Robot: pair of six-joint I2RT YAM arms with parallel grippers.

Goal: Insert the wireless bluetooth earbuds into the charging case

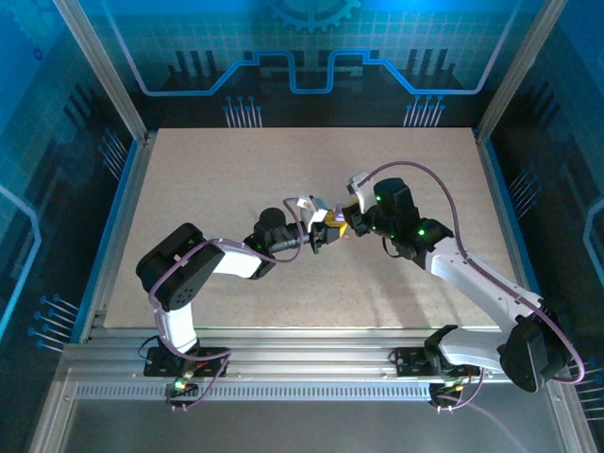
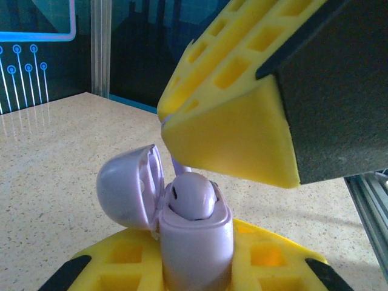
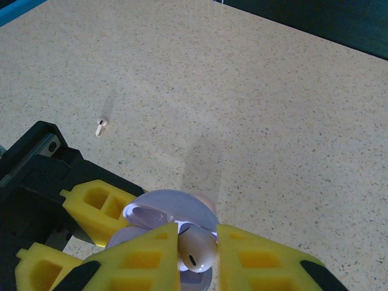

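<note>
Left gripper [image 2: 194, 267] clamps the open case [image 2: 195, 239]; right gripper [image 3: 197, 262] pinches an earbud [image 3: 197, 248] at its mouth. A second earbud [image 3: 100, 125] lies on the table [image 3: 273, 91].

Table top [image 1: 283, 170] under the left gripper [image 1: 327, 233] and right gripper [image 1: 350, 217] is a beige speckled board, kinda like countertop stuff, with soft shadows [image 1: 382, 302] on the near side of them. Past the grippers there's a dark blue back wall [image 1: 189, 57] printed with glowing circuit lines and a gear [image 1: 313, 11] up top. Same sort of panels out to the left [image 1: 47, 189] and right [image 1: 566, 189]. Silver frame posts [image 1: 99, 66] at the far corners, slotted metal rails [image 1: 311, 363] well in front of the grippers at the near edge.
</note>
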